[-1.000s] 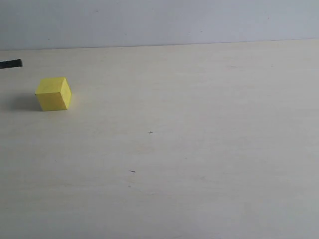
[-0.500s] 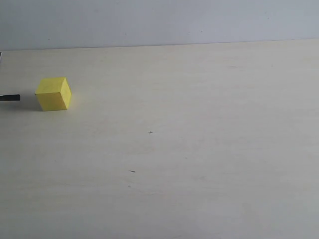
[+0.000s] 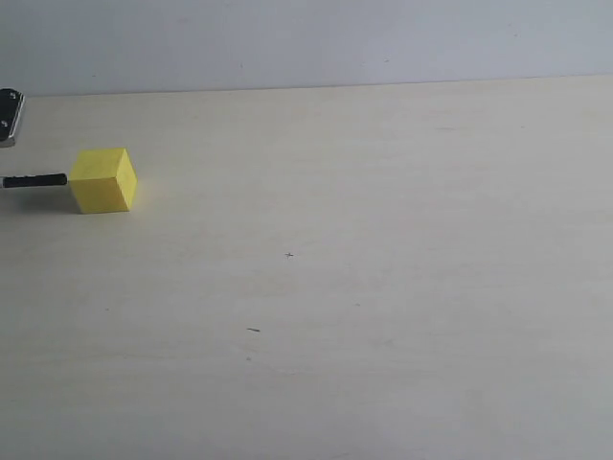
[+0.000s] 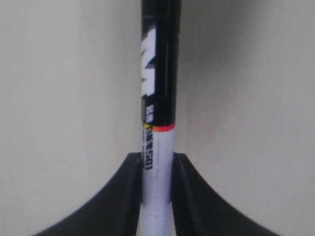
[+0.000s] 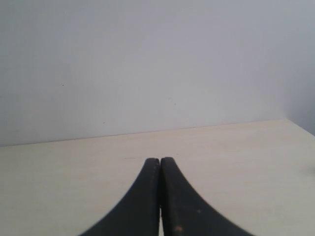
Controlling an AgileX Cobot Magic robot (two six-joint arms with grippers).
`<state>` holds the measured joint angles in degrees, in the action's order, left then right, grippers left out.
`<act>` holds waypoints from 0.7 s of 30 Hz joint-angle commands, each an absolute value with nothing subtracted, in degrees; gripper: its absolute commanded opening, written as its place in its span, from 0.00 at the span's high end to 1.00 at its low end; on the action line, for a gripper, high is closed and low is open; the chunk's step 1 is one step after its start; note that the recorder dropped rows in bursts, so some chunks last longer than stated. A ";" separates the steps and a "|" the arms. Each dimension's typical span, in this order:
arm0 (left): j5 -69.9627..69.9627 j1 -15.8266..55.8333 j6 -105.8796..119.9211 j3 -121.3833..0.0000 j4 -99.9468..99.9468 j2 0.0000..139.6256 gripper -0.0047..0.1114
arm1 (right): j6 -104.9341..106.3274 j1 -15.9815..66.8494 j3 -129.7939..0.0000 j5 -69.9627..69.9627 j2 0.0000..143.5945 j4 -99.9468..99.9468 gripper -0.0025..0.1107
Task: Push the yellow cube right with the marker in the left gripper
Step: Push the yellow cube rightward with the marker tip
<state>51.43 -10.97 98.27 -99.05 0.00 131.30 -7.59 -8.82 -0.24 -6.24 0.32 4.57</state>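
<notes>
The yellow cube (image 3: 102, 179) sits on the pale table at the far left of the exterior view. The black end of the marker (image 3: 36, 180) lies level, its tip at or touching the cube's left face. In the left wrist view my left gripper (image 4: 157, 160) is shut on the marker (image 4: 158, 98), clamping its white barrel just below the red band; the cube is out of that view. A bit of the left arm (image 3: 9, 116) shows at the exterior view's left edge. My right gripper (image 5: 160, 162) is shut on nothing, above bare table.
The pale wooden table (image 3: 364, 287) stretches to the right of the cube, with only tiny dark specks (image 3: 253, 330) on it. A grey wall (image 3: 306, 38) stands behind the table's far edge.
The marker tip dropped from behind the cube to cube height, then moved right up to the cube's left face. The cube has not visibly shifted.
</notes>
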 commanded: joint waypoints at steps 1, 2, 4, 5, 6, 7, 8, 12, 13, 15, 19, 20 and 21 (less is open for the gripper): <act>51.10 -10.85 98.94 -99.43 -0.85 131.62 0.96 | -7.79 -8.98 0.00 -6.16 0.00 4.57 0.98; 51.20 -10.85 98.94 -99.43 -0.85 131.61 0.96 | -7.79 -8.98 0.00 -6.16 0.00 4.57 0.98; 51.21 -10.72 98.95 -99.43 -0.85 131.61 0.96 | -7.79 -8.98 0.00 -6.16 0.00 4.57 0.98; 51.21 -10.44 98.95 -99.43 -0.85 131.61 0.96 | -7.79 -8.98 0.00 -6.16 0.00 4.57 0.98; 51.21 -10.15 98.95 -99.43 -0.85 131.61 0.96 | -7.79 -8.98 0.00 -6.16 0.00 4.57 0.98; 51.21 -9.83 98.95 -99.43 -0.85 131.61 0.96 | -7.79 -8.98 0.00 -6.16 0.00 4.57 0.98; 51.30 -9.32 98.95 -99.43 -0.85 131.61 0.96 | -7.79 -8.98 0.00 -6.16 0.00 4.57 0.98; 51.77 -5.96 98.95 -99.43 -1.36 131.61 0.96 | -7.79 -8.98 0.00 -6.16 0.00 4.57 0.98; 52.16 -4.74 98.95 -99.43 -2.22 131.61 0.96 | -7.79 -8.98 0.00 -6.16 0.00 4.57 0.98; 52.55 -2.55 98.95 -99.43 -2.67 131.61 0.96 | -7.79 -8.98 0.00 -6.16 0.00 4.57 0.98; 52.34 -1.21 97.97 -99.52 -2.67 131.61 0.96 | -7.79 -8.98 0.00 -6.16 0.00 4.57 0.98; 52.55 -1.57 97.02 -99.99 -2.67 131.61 0.96 | -7.79 -8.98 0.00 -6.16 0.00 4.57 0.98; 53.01 -2.22 96.45 -100.12 -2.67 131.61 0.96 | -7.79 -8.98 0.00 -6.16 0.00 4.57 0.98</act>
<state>52.12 -1.11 98.34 -99.34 -2.66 131.75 -7.59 -8.82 -0.24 -6.24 0.32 4.44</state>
